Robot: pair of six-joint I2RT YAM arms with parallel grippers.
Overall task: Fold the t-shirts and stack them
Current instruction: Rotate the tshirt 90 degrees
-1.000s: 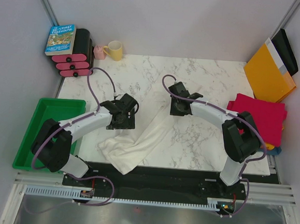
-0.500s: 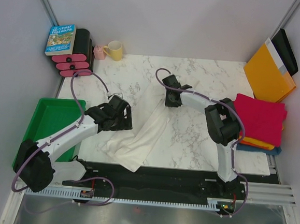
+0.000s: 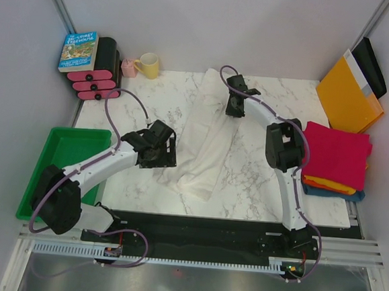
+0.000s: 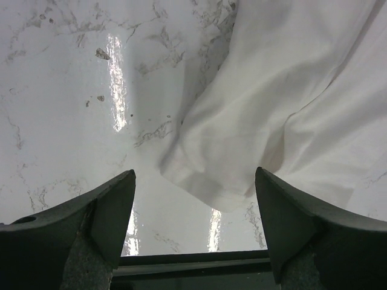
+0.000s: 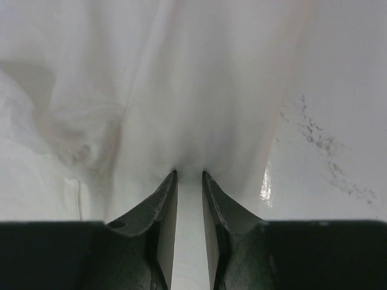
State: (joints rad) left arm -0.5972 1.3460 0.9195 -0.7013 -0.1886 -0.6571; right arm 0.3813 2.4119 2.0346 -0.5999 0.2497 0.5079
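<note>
Spread-out stage, top view: white t-shirt (image 3: pixel 205 136) lies as a long wrinkled band down the centre of the marbled tabletop (image 3: pixel 266 178), from upper centre of frame to lower centre, not yet flat. Right gripper (image 5: pixel 188 175), at upper centre in the top view, has its jaws nearly shut on a thin pleat of the white cloth. Its wrist view shows fabric drawn into the narrow gap btwn the two fingers. Left gripper (image 4: pixel 195 176), centre-left in the top view, stands wide open w/ nothing in it, just beside the shirt's lower-left edge. In its wrist view a rounded corner of cloth sits btwn the fingers, lower centre. Finished pile sits at right edge of frame: crimson shirt (image 3: pixel 335 153) on top, orange shirt (image 3: pixel 327 185) and dark blue shirt (image 3: pixel 339 194) showing beneath.

Judged step: opening the shirt flat before any fold. To do it well, right arm should hold its pinch firm as the anchor. Left should drop straight onto that loose corner and close on the edge only, not on layers bunched under it. It can then draw toward lower left of frame so the band widens. Pull low and slow: thin cloth will prob. slip or rope up if yanked.
</note>
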